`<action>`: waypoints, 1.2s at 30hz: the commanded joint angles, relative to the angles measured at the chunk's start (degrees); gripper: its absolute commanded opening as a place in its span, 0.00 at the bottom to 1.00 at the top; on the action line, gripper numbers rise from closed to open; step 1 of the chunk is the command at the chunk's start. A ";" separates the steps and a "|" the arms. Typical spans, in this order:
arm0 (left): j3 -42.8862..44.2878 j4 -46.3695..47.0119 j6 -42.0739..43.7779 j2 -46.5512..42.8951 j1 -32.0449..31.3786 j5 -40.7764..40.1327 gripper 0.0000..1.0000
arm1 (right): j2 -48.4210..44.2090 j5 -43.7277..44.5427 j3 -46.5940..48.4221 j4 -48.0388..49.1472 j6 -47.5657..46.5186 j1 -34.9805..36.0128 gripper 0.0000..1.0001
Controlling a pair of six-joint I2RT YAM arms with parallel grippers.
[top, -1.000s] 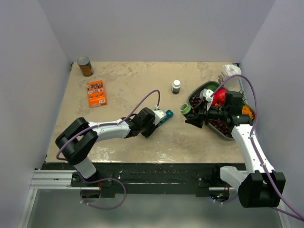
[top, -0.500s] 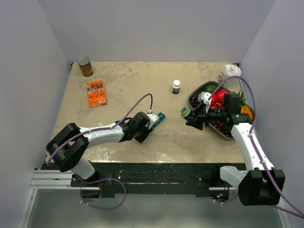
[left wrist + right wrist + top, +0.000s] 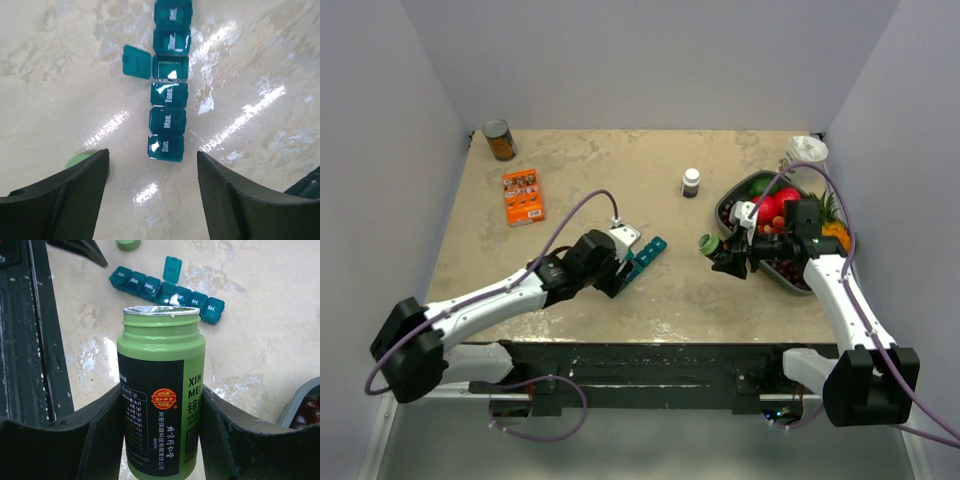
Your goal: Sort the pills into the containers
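Note:
The containers (image 3: 644,256) are one slim teal strip lying on the table, with day labels on the lids. In the left wrist view the containers (image 3: 168,107) run away from my left gripper (image 3: 152,160). One lid (image 3: 137,61) is flipped open. My left gripper (image 3: 617,274) is open just short of the strip's near end, touching nothing. My right gripper (image 3: 723,254) is shut on an uncapped green pill bottle (image 3: 160,390), held upright to the right of the strip. The bottle (image 3: 708,242) hangs above the table. No pills show.
A green cap (image 3: 128,244) lies on the table by the left gripper. A grey fruit tray (image 3: 745,183) sits behind the right arm. A small dark bottle (image 3: 691,182) stands at centre back. An orange box (image 3: 523,195) and a brown tin can (image 3: 500,140) are at back left.
My left arm has drawn back toward the near left, the strip shifted a little with it, and the left jaws have spread wider. The right gripper with the bottle has dipped a little.

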 commanded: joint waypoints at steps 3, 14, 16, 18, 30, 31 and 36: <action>3.14 -1.95 3.39 -14.27 0.13 -2.12 0.91 | 0.37 9.70 3.36 -1.70 -4.36 9.22 0.01; -3.08 4.71 5.95 -26.14 12.08 -8.37 1.00 | 11.00 19.83 10.74 -2.76 -4.81 20.93 0.01; -5.55 5.69 5.96 -26.50 12.08 -8.37 1.00 | 13.36 20.88 12.23 -2.84 -4.37 22.69 0.01; -6.17 6.31 7.80 -26.32 12.00 -9.24 1.00 | 14.86 21.42 13.64 -3.11 -4.28 24.00 0.01; -6.00 5.78 7.71 -25.09 13.84 -11.80 1.00 | 27.25 28.35 19.61 -0.38 -0.76 30.60 0.00; -6.00 5.78 7.71 -25.18 14.01 -11.97 1.00 | 28.14 28.80 20.14 -0.56 -0.42 30.86 0.00; -5.91 5.78 7.62 -25.27 14.89 -11.80 1.00 | 32.79 30.21 24.36 -2.05 0.99 31.66 0.00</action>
